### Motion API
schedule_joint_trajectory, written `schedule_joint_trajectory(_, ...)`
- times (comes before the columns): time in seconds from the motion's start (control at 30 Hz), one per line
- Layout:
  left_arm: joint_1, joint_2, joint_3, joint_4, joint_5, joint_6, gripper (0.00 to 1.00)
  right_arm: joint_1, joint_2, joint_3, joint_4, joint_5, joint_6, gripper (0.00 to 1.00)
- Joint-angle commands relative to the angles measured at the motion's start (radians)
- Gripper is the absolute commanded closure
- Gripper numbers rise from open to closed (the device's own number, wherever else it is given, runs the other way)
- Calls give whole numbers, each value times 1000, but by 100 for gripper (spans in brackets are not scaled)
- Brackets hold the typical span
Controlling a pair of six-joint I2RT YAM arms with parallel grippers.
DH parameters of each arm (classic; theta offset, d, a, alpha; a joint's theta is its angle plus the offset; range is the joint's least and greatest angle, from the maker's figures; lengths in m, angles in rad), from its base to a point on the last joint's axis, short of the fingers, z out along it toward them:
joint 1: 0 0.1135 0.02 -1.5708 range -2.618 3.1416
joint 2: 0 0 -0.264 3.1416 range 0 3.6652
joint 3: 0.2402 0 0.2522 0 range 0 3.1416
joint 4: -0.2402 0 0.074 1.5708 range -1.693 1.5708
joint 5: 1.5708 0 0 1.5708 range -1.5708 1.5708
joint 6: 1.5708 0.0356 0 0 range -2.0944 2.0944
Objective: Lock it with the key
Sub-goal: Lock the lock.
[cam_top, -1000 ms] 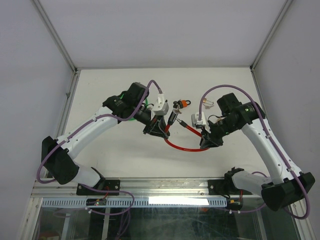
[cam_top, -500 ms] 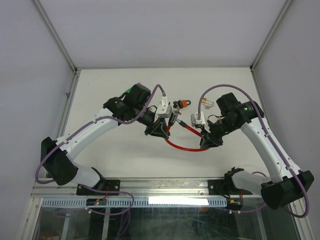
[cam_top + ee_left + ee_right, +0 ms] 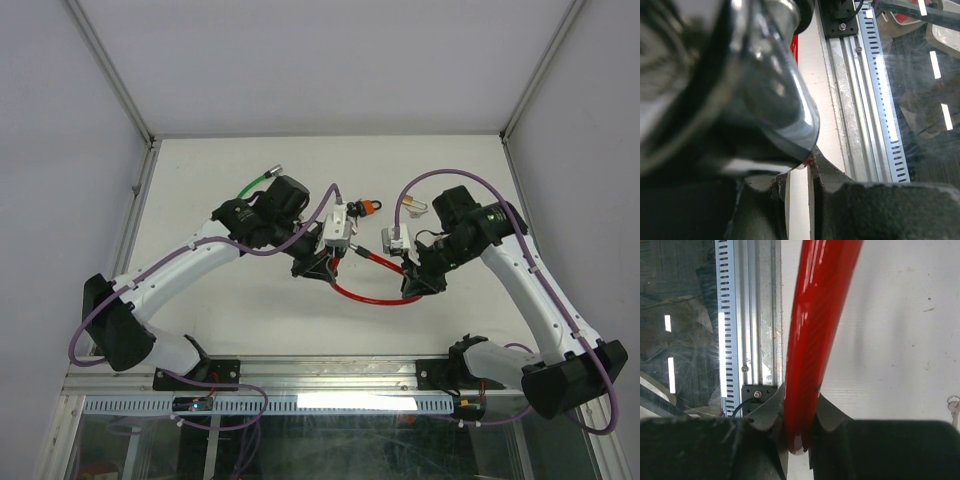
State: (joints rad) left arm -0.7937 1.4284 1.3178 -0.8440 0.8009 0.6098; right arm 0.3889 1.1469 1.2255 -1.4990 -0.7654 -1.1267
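- lately, the left arm had swung its wrist to the right within the last second. its white camera block now sat just beside the orange-and-black padlock.
- a green cable, hidden behind that arm a second before, lay exposed on the desk.
- the right arm had hardly stirred over the same second.
- the red cable lock hung in a loop between the two arms, near the middle of the desk.
- the right jaws were clamped on the red cable, which ran up between both fingers in the right wrist view, with the slotted rail beyond.
- the left jaws stood almost closed. a sliver of red showed at their tips under a blurred, shiny metal barrel that filled the left wrist view, so they seemed to grip the lock close to its head.
- a small silver item, probably the key, lay on the desk behind the right wrist. it was clear of both jaws and untouched.
- the turn looked like an effort to line the cable's free end up with the lock head.
- with both jaws occupied and the key not in hand, the locking itself appeared not yet begun. one jaw would likely have to let go to fetch the key.
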Motion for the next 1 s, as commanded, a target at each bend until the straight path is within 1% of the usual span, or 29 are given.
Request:
schedule_joint_trajectory(0.0, -24, -6, 48, -37, -74, -10, 100, 1, 3, 30, -31, -5, 19, 100)
schedule_joint_trajectory(0.27, -50, -6, 55, -49, -84, -10, 100, 0, 14, 40, -32, -34, 20, 100)
schedule_joint_trajectory(0.33, -55, 26, 54, -49, -92, -11, 100, -1, 15, 51, -31, -44, 21, 100)
schedule_joint_trajectory(0.7, -68, 46, 50, -50, -97, -13, 100, -3, 15, 68, -24, -96, 26, 100)
schedule_joint_trajectory(0.83, -77, 57, 61, -52, -72, -15, 100, -5, 28, 42, 42, -88, 81, 100)
schedule_joint_trajectory(0.97, -81, 61, 74, -51, -47, -14, 100, -5, 25, -27, 138, -84, 109, 100)
